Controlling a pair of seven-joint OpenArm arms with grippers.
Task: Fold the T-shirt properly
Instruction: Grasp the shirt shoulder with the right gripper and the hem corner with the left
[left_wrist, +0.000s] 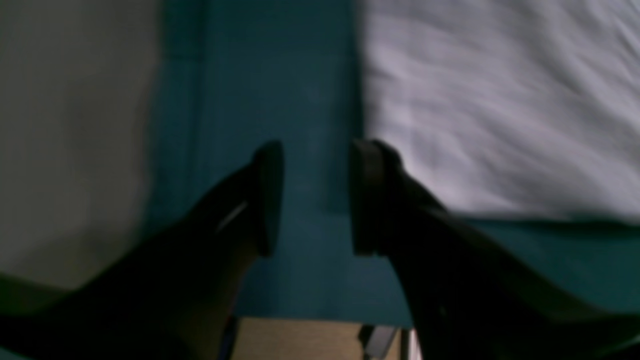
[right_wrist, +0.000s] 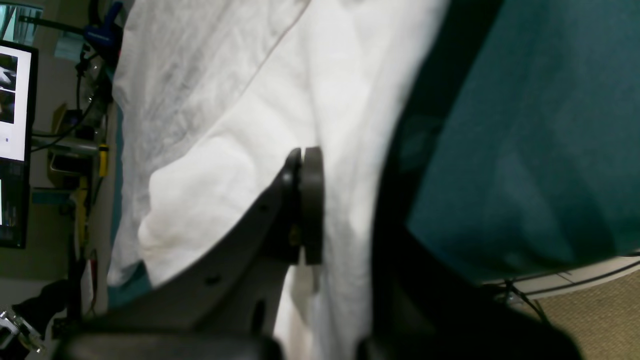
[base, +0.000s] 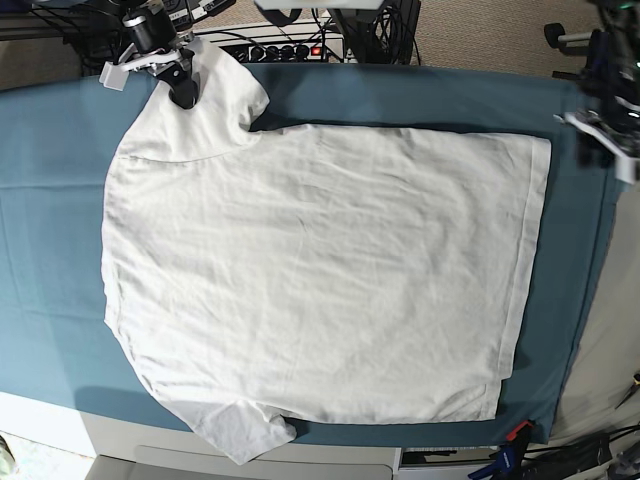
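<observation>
T-shirt (base: 320, 270) sleeve pinched in right gripper (base: 184, 95).

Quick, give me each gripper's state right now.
Left gripper: open, holding nothing, over the teal cloth beside the T-shirt.
Right gripper: closed, fingers pinching the T-shirt sleeve.

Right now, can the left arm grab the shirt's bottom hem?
Probably yes. The left gripper is open and hangs over bare teal cloth, right beside the T-shirt hem. Nothing lies between them, so a short move sideways and down should get it there.
</observation>
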